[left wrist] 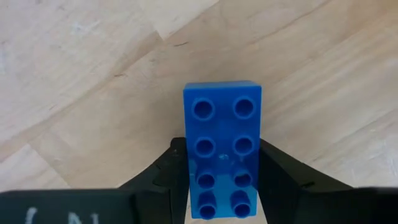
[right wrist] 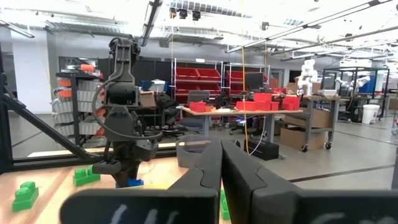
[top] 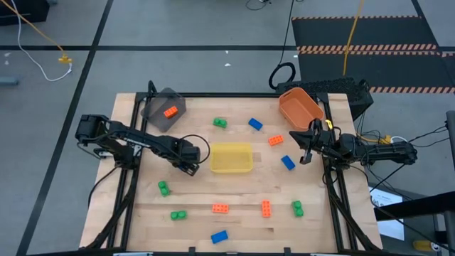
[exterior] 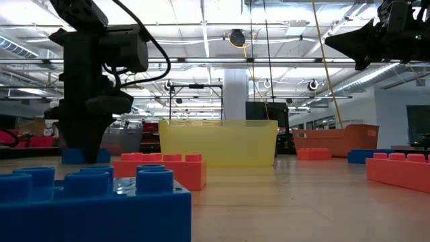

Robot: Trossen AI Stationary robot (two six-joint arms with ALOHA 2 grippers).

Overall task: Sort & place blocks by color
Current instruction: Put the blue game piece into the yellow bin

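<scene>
A blue block (left wrist: 222,146), two studs wide and several long, lies studs up on the wooden table (left wrist: 93,93), just left of the yellow bin (top: 231,158). My left gripper (left wrist: 222,180) points straight down over it and is shut on it; in the high view the gripper (top: 190,168) hides the block. The low view shows the block (exterior: 84,156) under the fingers at table level. My right gripper (top: 307,156) waits shut above the table's right side, holding nothing. More orange, green and blue blocks lie scattered on the table. My left gripper pinches the blue block between its two fingers (left wrist: 168,177), one on each long side (left wrist: 188,171), toward one end of the block. The fingers come from above, pointing down, and lie across the block. The block sits flat on the table, studs up.
A grey bin (top: 165,110) at the far left holds an orange block (top: 170,112). An orange bin (top: 300,107) stands at the far right. Loose blocks include green (top: 220,123), blue (top: 287,163), orange (top: 220,208) and a blue one (top: 219,237) near the front edge.
</scene>
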